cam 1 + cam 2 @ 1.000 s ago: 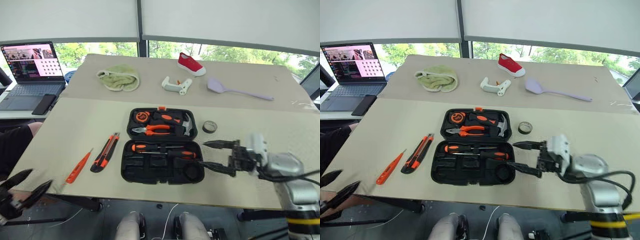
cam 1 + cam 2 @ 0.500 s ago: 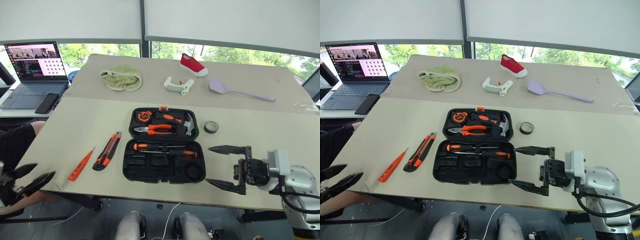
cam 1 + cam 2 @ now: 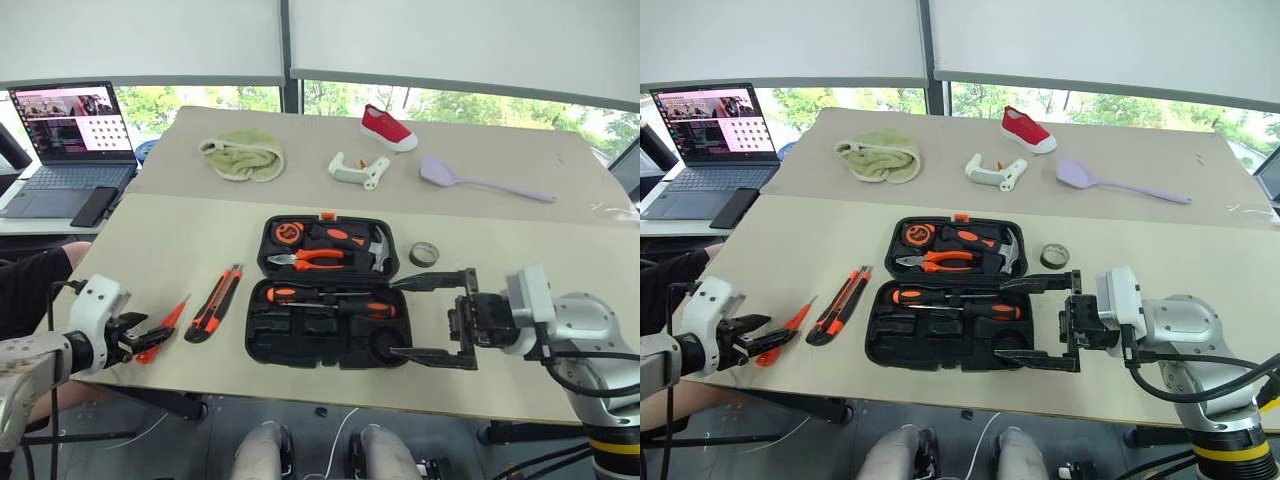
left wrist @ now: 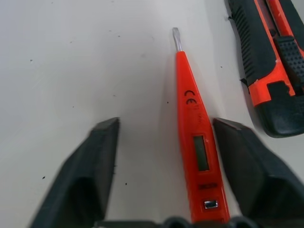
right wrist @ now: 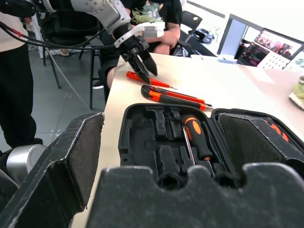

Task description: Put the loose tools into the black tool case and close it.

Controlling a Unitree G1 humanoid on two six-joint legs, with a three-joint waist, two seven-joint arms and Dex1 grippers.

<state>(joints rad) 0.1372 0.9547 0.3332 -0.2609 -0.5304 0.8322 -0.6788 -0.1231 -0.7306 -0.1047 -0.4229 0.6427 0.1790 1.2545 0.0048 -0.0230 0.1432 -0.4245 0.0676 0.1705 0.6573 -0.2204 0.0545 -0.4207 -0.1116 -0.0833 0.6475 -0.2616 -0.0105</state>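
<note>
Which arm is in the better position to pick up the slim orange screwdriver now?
Left. The left gripper already straddles the slim orange screwdriver, fingers either side. The right gripper hangs open beside the black tool case, far away.

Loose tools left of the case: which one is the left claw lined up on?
The slim all-orange screwdriver, lying between the left claw's open fingers; the utility knife lies beside it, outside them.

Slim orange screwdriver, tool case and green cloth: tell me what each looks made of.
Slim orange screwdriver: glossy orange plastic body, probably moulded, with embossed marks, a small window and a bare metal tip.
Tool case: matte black plastic, seemingly moulded, judging by its shaped recesses.
Green cloth: soft fabric, likely terry towelling, lying crumpled in folds.
</note>
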